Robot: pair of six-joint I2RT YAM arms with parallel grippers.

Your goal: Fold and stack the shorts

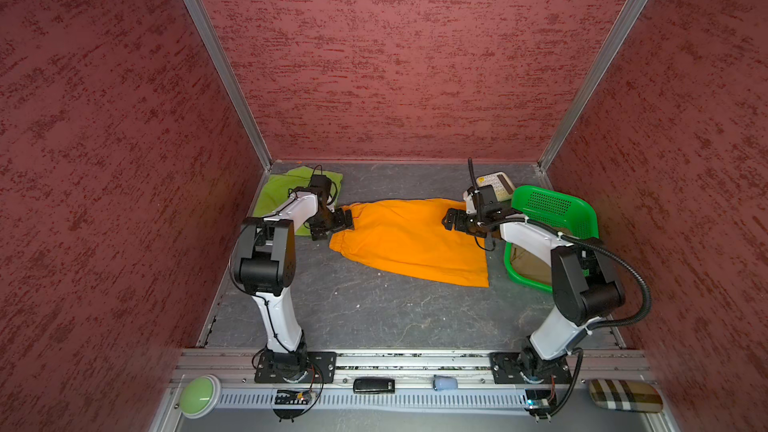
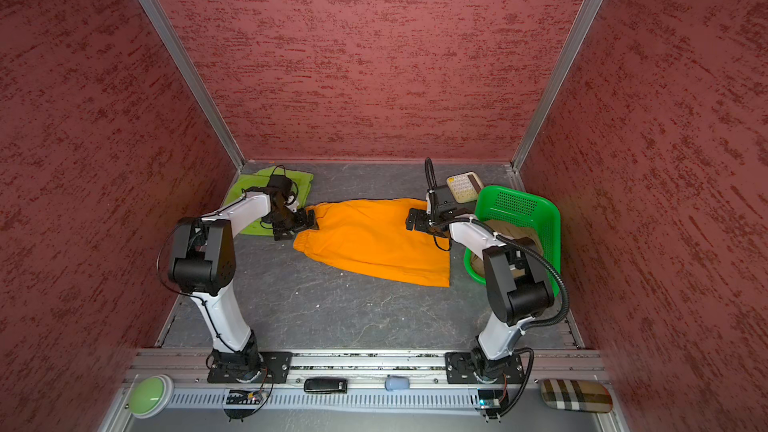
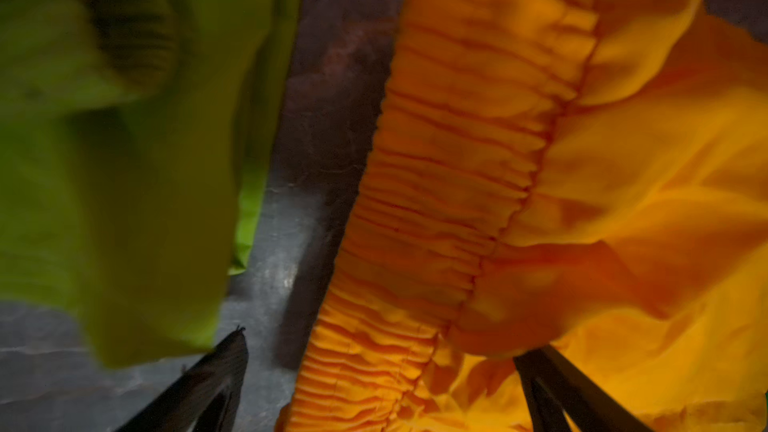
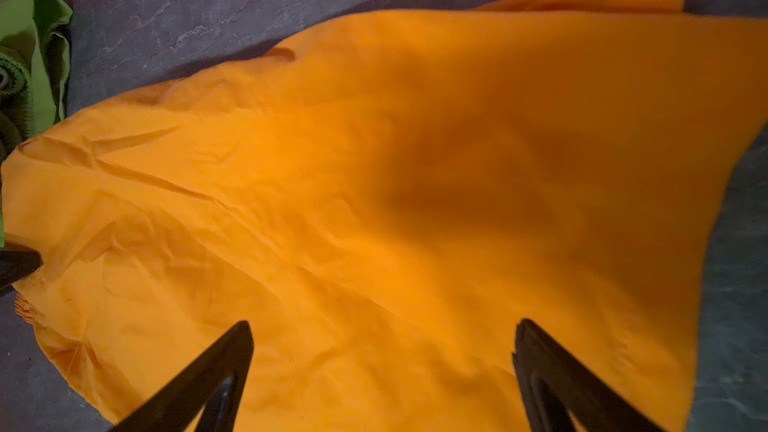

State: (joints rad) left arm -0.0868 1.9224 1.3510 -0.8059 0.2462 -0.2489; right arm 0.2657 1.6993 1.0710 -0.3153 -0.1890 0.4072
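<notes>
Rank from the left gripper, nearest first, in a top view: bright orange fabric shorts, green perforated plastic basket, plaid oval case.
1. Orange shorts: right at the left gripper, waistband end.
2. Green basket: on the right.
3. Plaid case: front right corner.

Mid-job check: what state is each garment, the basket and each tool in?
orange shorts: laid flat on the table, not stacked
green shorts: folded, far left corner
basket: upright
tan shorts: bunched in the basket
left tool: open, at orange waistband
right tool: open, over orange leg end
</notes>
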